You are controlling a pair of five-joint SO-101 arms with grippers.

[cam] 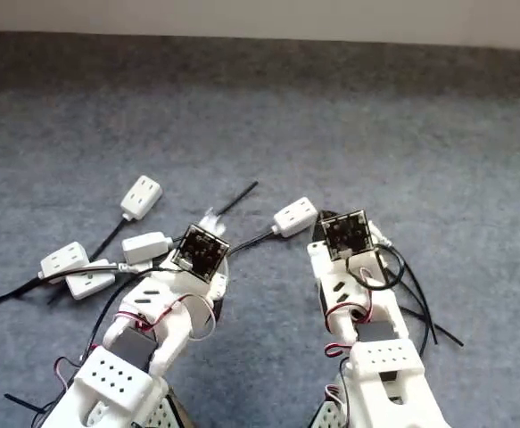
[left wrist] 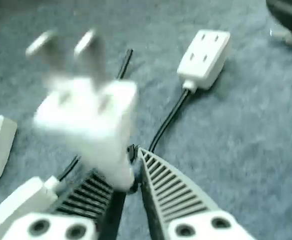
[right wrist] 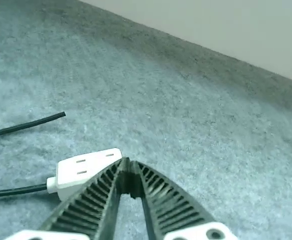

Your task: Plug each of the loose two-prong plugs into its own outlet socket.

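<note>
My left gripper is shut on a white two-prong plug, held off the carpet with its prongs pointing away from the wrist. In the high view this plug shows just beyond the left wrist. A white outlet socket on a black cord lies ahead of it, slots up. The same socket lies between the two arms. My right gripper is shut low over the carpet, with that socket right beside one finger. Nothing shows between the right fingers.
More white sockets lie on the left: one far out, two side by side, and one close to the left arm. A loose black cord end lies behind the plug. Black cables trail beside the right arm. Grey carpet stretches beyond.
</note>
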